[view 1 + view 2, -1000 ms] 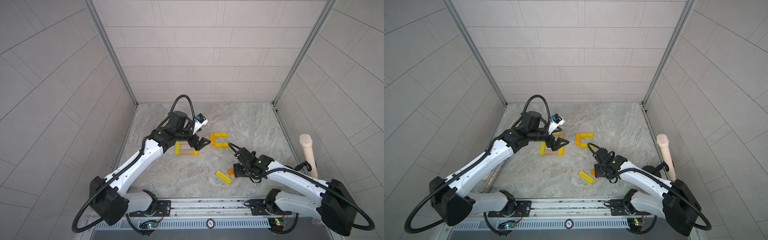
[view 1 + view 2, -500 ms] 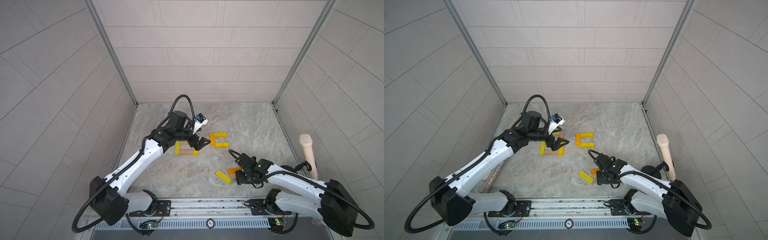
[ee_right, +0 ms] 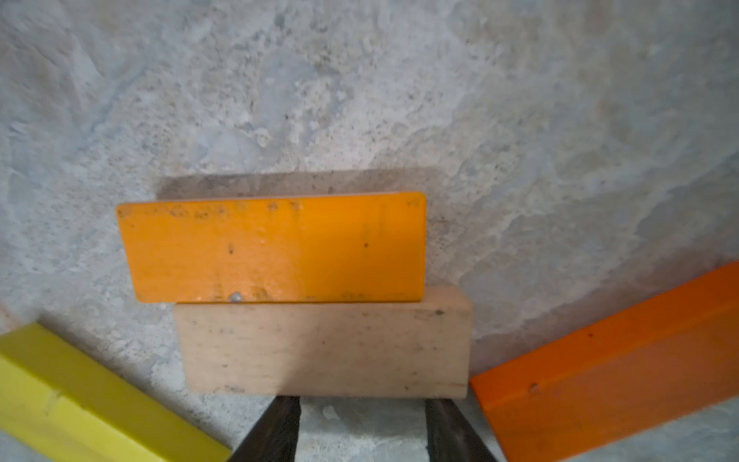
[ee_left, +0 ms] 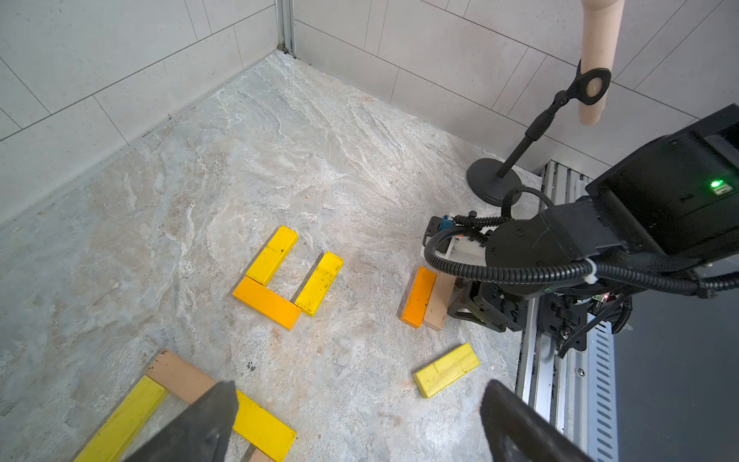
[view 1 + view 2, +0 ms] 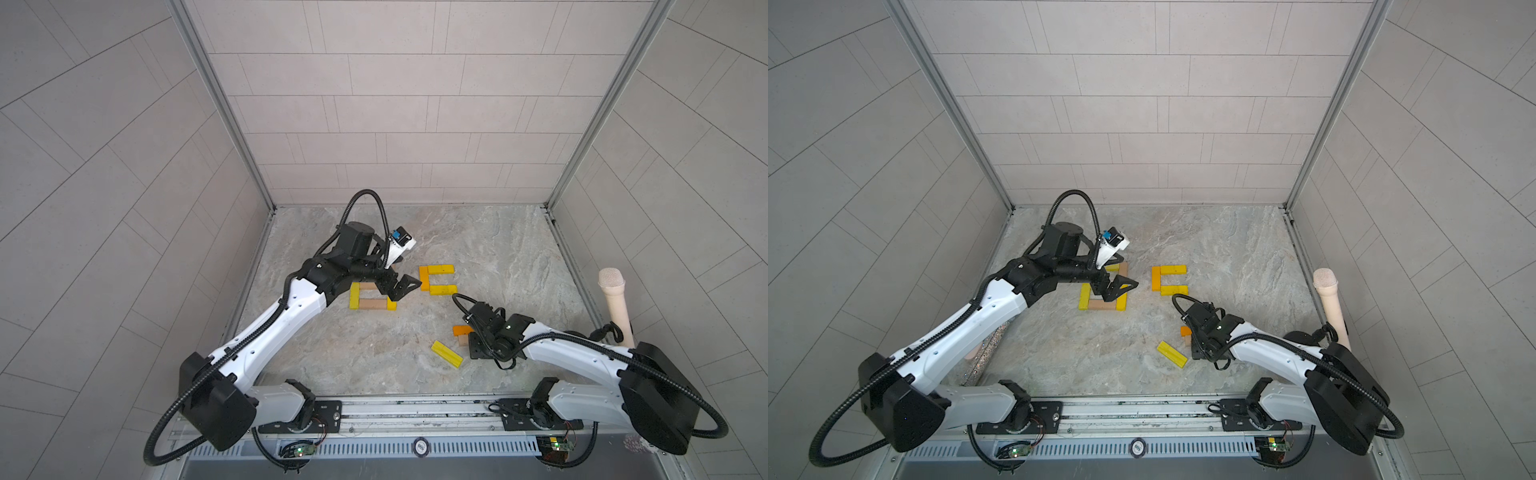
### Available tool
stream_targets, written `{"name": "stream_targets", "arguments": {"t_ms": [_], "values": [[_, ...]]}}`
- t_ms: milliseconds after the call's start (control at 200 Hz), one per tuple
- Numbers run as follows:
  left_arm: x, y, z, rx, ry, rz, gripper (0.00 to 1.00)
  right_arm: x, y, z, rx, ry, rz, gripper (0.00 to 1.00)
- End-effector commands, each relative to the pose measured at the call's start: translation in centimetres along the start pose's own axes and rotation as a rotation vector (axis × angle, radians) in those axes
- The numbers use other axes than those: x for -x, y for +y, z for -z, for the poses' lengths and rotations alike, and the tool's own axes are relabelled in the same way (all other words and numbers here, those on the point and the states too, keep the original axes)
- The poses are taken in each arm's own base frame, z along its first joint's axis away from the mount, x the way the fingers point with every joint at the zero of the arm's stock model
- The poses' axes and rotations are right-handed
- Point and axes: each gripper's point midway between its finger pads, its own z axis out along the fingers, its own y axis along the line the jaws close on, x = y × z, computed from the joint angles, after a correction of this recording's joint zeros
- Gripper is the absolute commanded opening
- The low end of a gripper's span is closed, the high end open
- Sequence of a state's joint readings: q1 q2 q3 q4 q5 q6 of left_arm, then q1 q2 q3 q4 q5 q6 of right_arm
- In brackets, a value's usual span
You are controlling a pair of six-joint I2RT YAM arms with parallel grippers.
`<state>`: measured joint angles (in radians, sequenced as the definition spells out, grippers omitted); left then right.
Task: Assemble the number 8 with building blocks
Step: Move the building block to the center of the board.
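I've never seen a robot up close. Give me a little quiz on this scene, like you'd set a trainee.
1. True or false: the left hand is open and holds nothing.
2. What colour is the lone block, lying at a slant by itself? A orange, B yellow, C tan.
3. How many blocks make up the open C shape in the middle?
Key: 1 true; 2 B; 3 three, one orange and two yellow.
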<state>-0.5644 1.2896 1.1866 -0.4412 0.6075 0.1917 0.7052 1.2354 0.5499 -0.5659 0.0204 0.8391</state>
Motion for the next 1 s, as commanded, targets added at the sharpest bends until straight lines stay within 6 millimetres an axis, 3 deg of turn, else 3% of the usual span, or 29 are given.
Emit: {"name": "stream_targets", "arguments": {"t_ms": [0,395,420,585,821,996], "values": [[1.0,-0.6,0.6,-0.005,-0.033,-0.035,1.0,2.4,0.4,0.1,-0.013,-0.076,-0.05,0.51],[1.0,-0.6,0.6,-0.008,-0.033,-0.036,1.0,6.5,-3.6,-1.2,-0.042,-0.079,-0.192,0.51],[1.0,-0.6,0.6,-0.007,-0.033,-0.037,1.0,7.6,-3.4,-0.8,-0.029,-0.097,-0.197,0.51],[0.9,-0.6,0.6,-0.005,-0.03,-0.036,1.0,9.1,-4.5,0.6,-0.073,-0.134,-0.158,0.51],[0.9,-0.6,0.5,-0.013,-0.029,-0.032,1.0,9.4,-0.6,2.5,0.122,-0.128,-0.049,0.64],[0.8,-0.6,0.3,-0.017,-0.025,-0.028,1.0,11.0,0.2,2.7,0.13,-0.148,-0.014,0.65]]}}
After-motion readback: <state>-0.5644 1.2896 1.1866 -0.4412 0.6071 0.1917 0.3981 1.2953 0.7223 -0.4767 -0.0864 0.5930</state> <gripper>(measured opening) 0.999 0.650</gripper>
